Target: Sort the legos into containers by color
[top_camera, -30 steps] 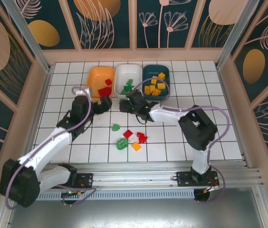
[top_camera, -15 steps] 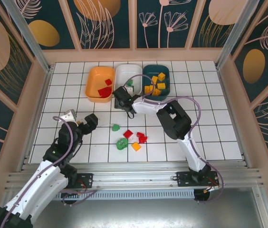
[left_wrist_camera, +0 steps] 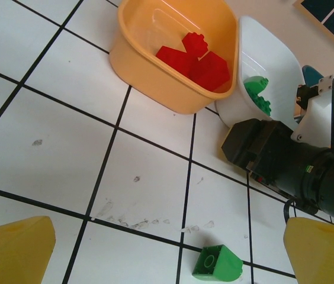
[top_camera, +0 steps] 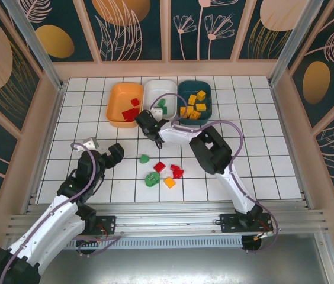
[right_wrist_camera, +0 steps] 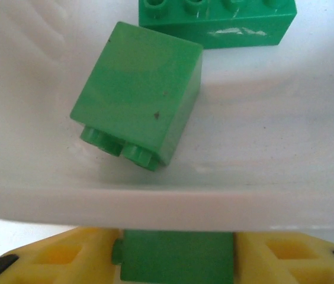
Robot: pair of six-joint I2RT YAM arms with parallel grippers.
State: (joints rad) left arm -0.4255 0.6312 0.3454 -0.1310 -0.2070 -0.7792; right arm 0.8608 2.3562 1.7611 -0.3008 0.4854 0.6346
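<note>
Legos in red (top_camera: 130, 113) lie in the orange bin (top_camera: 119, 94) at 11 o'clock; the left end effector (top_camera: 115, 154) hangs open at 8 o'clock. At the near rim of the white bin (top_camera: 155, 89), the right end effector (top_camera: 146, 121) grips a green lego (right_wrist_camera: 176, 255); yellow legos (top_camera: 193, 109) sit in the teal bin (top_camera: 186, 89).

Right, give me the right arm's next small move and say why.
Probably ease the right gripper up and forward over the near rim of the white bin, then open. It is shut on a green brick that sits just short of that rim, and other green bricks lie inside, so this looks like the matching bin.
</note>
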